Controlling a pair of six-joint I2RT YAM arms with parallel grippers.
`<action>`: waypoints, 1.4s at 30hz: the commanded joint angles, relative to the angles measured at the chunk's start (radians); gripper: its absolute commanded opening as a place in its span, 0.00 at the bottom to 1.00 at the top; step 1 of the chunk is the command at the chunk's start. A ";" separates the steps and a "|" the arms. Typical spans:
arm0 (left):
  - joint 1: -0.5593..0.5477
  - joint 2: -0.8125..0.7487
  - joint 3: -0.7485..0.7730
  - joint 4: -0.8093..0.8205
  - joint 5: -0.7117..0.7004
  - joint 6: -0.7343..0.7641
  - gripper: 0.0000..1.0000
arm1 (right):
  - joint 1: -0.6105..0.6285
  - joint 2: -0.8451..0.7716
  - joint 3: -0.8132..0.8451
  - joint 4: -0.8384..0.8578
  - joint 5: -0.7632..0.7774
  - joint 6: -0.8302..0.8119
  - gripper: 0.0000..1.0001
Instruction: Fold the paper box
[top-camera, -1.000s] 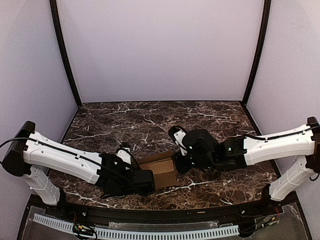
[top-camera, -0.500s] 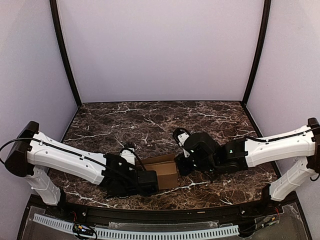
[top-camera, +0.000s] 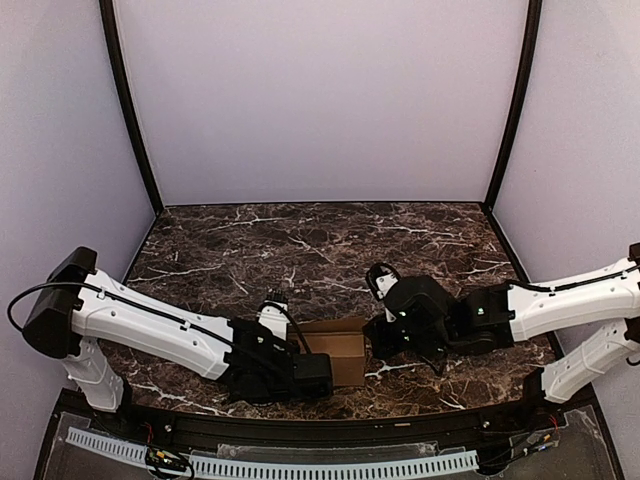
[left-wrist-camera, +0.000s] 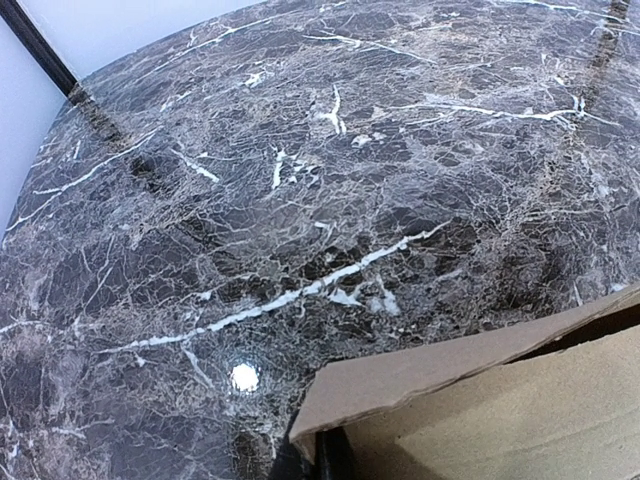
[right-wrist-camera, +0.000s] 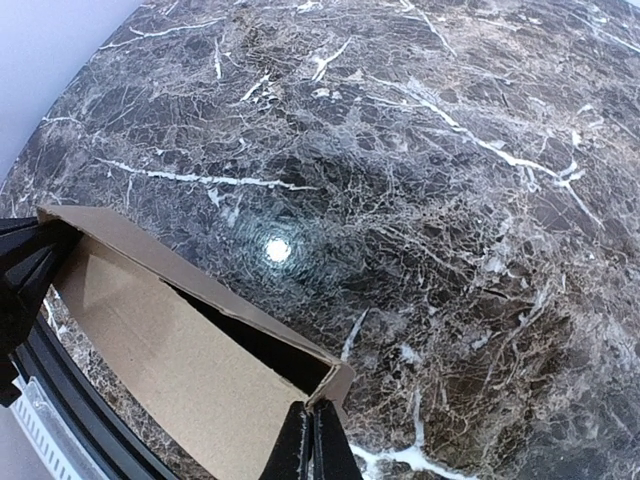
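The paper box (top-camera: 340, 352) is a tan cardboard shell standing open on the marble table near the front edge, held between both grippers. My left gripper (top-camera: 310, 372) is at its left end. In the left wrist view my dark fingers (left-wrist-camera: 320, 462) are shut on the box's end wall (left-wrist-camera: 470, 400). My right gripper (top-camera: 378, 342) is at its right end. In the right wrist view the gripper (right-wrist-camera: 318, 440) is pinched shut on the box's corner edge, with the open box (right-wrist-camera: 170, 350) stretching left toward the left gripper (right-wrist-camera: 22, 270).
The dark marble table (top-camera: 300, 250) spreads behind the box. Purple walls stand at the back and both sides. A black rail (top-camera: 320, 425) runs along the near edge just below the box.
Both arms have moved right and slightly toward the near edge, carrying the box with them. Both grips have stayed shut.
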 joint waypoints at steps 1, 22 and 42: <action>-0.034 0.059 0.008 0.091 0.118 0.027 0.01 | 0.029 -0.051 0.010 0.104 -0.075 0.045 0.00; -0.056 0.078 0.036 0.063 0.091 0.021 0.01 | 0.037 -0.030 0.024 0.133 -0.096 0.175 0.00; -0.058 0.076 0.038 0.053 0.101 -0.026 0.01 | 0.183 -0.015 -0.158 0.280 0.064 0.186 0.00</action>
